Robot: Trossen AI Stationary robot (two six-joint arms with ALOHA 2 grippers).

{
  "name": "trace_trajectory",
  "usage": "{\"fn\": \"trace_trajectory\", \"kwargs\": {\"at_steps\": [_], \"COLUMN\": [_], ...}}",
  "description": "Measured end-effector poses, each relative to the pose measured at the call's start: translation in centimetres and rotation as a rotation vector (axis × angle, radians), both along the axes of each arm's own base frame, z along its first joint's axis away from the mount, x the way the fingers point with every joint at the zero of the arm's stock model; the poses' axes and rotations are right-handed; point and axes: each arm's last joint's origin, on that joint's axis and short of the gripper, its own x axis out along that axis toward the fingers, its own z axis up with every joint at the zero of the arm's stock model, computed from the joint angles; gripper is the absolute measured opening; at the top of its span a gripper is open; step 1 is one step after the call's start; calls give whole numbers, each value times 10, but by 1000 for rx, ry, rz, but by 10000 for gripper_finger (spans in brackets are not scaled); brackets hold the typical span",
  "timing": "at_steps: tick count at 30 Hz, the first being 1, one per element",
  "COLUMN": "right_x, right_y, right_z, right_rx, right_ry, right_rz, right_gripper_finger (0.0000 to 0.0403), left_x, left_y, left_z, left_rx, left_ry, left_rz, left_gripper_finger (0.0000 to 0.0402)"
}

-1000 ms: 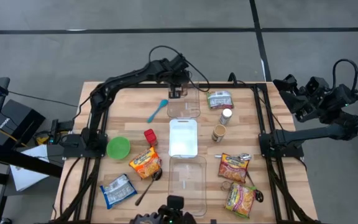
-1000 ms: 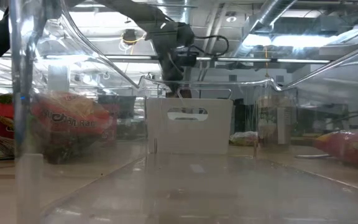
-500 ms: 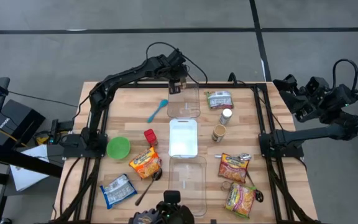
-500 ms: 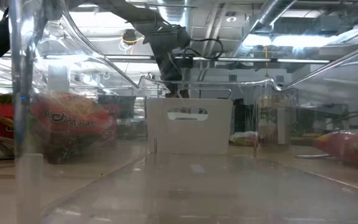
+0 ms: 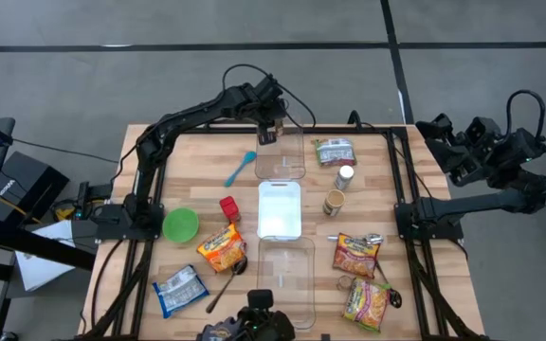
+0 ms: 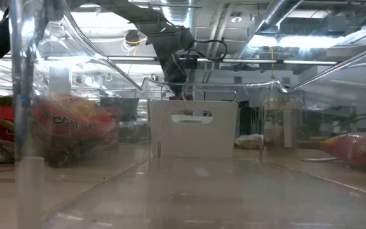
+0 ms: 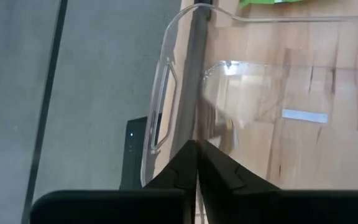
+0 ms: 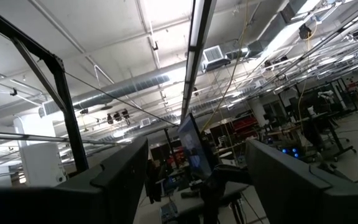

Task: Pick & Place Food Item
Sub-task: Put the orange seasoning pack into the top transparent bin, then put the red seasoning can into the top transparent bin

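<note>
A clear plastic bin (image 5: 281, 156) stands at the far middle of the table, in line with a white bin (image 5: 280, 209) and a second clear bin (image 5: 285, 270). My left gripper (image 5: 268, 135) is at the far clear bin's far edge, shut; it also shows in the left wrist view (image 7: 196, 149) and behind the white bin in the low view (image 6: 186, 94). My right gripper (image 5: 444, 133) waits open beyond the table's right edge, pointing up at the ceiling (image 8: 197, 180). Food packets lie around the bins. My left gripper is over the far clear bin with its two fingers closed, near the handle cut-out (image 7: 160, 106). The fingers come from above, pointing down. The bin's bottom rests on the table.
A green packet (image 5: 335, 151), two small bottles (image 5: 346, 176) (image 5: 335, 202), noodle packets (image 5: 356, 253) (image 5: 367, 303) (image 5: 222, 248), a blue-white packet (image 5: 180, 289), a red item (image 5: 229, 208), a green bowl (image 5: 180, 224), a blue spatula (image 5: 240, 168) and spoons lie around the bins.
My left gripper has shifted a little toward the table's far edge at the clear bin's far end, then kept still.
</note>
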Motion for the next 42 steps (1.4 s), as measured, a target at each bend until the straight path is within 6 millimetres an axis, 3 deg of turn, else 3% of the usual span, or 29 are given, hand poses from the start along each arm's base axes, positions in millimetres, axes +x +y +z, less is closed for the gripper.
{"fn": "trace_trajectory", "kwargs": {"at_steps": [9,14,30,36,42], "right_x": [1,1,1,1,1], "right_y": [0,0,0,0,0], "right_z": [-1,-1,-1,-1,-1], "right_rx": [0,7,7,10,9], "right_ry": [12,10,10,10,10], "right_rz": [0,4,5,6,6], "right_gripper_finger": [263,263,263,263,263], "left_x": [1,0,-8,-21,-56], "left_y": [1,-1,-6,-14,-34], "left_z": [1,12,45,64,80], "left_rx": [30,61,149,124,9], "left_ry": [-4,-43,-127,-156,-105], "left_rz": [15,17,39,98,221], "left_gripper_finger": [69,95,97,99,97]}}
